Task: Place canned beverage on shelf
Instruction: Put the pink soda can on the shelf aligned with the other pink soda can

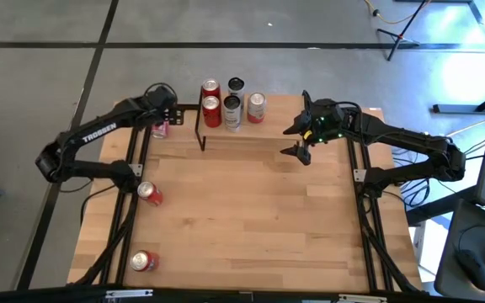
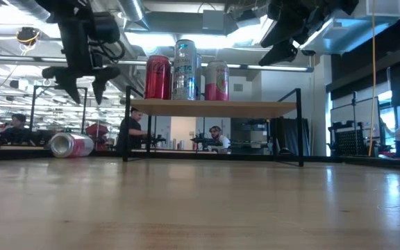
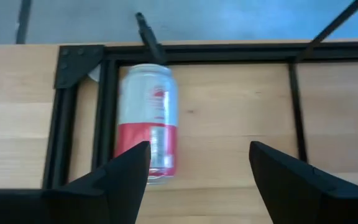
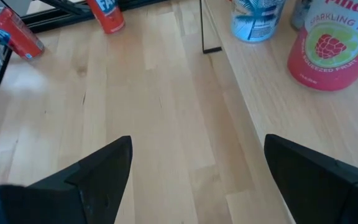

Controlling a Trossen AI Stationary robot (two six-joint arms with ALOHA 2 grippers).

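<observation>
High view is showing us the left gripper [image 1: 160,126] hovering with jaws parted over a lying can [image 1: 159,129] at upper left, beside the shelf [image 1: 251,135], while the right gripper [image 1: 296,140], jaws wide and empty, is hanging right of centre.

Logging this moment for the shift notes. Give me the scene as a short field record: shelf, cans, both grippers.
shelf: low wood board on black legs at the table's far edge
cans on shelf: several upright, including a red can and a raspberry sparkling water can
lying can: on its side on the table, under the left gripper
left gripper: open, above the lying can, touching nothing
right gripper: open, empty, raised near the shelf
</observation>
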